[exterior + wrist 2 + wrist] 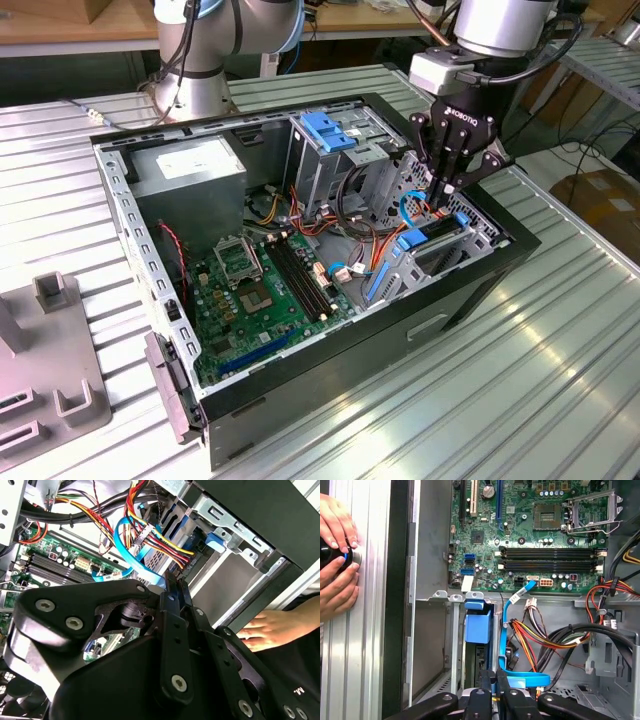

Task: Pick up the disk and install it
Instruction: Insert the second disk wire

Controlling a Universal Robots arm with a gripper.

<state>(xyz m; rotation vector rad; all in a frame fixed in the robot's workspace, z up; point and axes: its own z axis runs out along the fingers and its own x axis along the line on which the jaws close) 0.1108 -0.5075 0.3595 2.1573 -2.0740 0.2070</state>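
The disk [432,240], a dark drive in a bright blue bracket, sits in the metal drive cage at the front of the open computer case [480,290], towards the exterior view's right. In the first wrist view, the disk [477,627] shows its blue bracket down in the bay slot. The second wrist view has a blue tab of the disk [214,542] at the cage edge. My gripper [446,195] hangs straight above the bay with its tips at the disk's inner end, among the cables. Its fingers [172,605] lie almost together, with something thin, most likely a cable, held between them [492,680].
Coloured wires and a blue flat cable [507,630] crowd the gripper tips. The motherboard [260,290], a grey box with a white label [190,170] and a light-blue latch block [330,130] fill the case. A person's hands [335,555] rest on the table beside it. A grey fixture [50,370] stands at the exterior view's left.
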